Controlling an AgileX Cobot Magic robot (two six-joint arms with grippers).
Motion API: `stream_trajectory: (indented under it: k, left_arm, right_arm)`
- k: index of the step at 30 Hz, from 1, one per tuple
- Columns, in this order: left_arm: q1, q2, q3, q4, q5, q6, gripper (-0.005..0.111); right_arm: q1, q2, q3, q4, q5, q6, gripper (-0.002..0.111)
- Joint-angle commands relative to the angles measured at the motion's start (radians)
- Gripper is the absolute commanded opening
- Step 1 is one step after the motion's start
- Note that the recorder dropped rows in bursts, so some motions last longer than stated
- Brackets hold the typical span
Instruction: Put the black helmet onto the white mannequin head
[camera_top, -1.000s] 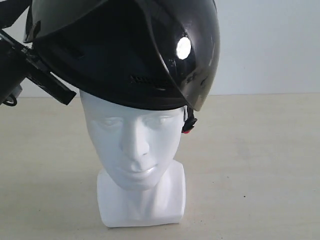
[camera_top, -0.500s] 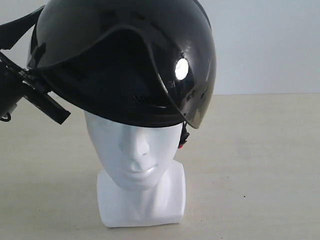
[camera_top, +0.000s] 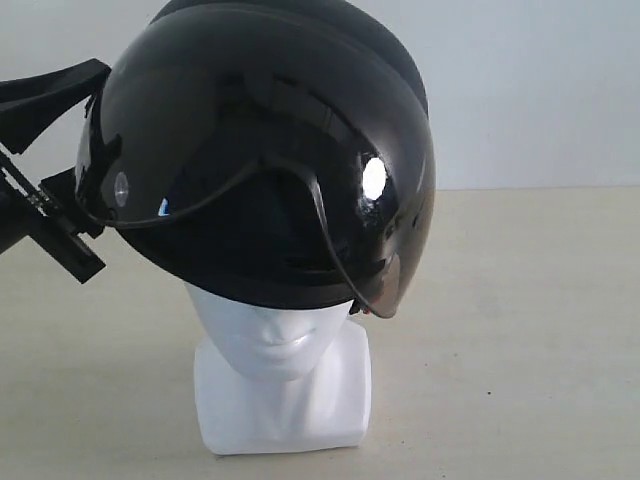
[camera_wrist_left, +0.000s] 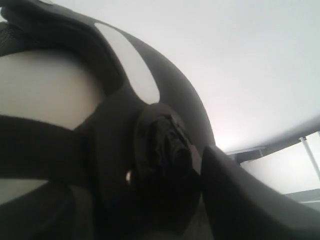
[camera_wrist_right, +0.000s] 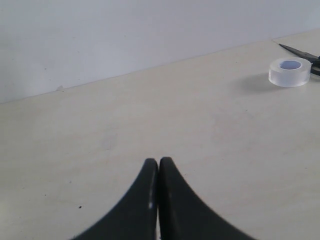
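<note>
Placement step, near its end: black helmet (camera_top: 262, 160) sits low over the white mannequin head (camera_top: 280, 352) on the desk (camera_top: 520, 300), left gripper (camera_top: 62, 228) apparently clamping its rim; right gripper (camera_wrist_right: 158, 165) clenched, empty. Next move, likely: level it, then let go.

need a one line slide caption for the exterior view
The black helmet, held at its rim by the left pincer, covers the white mannequin head down past the eyes.
</note>
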Motion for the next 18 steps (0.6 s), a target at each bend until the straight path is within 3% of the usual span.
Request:
stream_trajectory:
  k: [1,18]
  left_arm:
    - [0.015,0.007,0.016,0.022,0.255,0.12,0.004]
    - [0.015,0.007,0.016,0.036,0.325,0.125,0.004]
  right_arm:
    - [-0.007,-0.006,-0.001,-0.006,-0.013,-0.005,0.0]
    - [-0.007,-0.006,-0.001,-0.006,-0.013,-0.005,0.0]
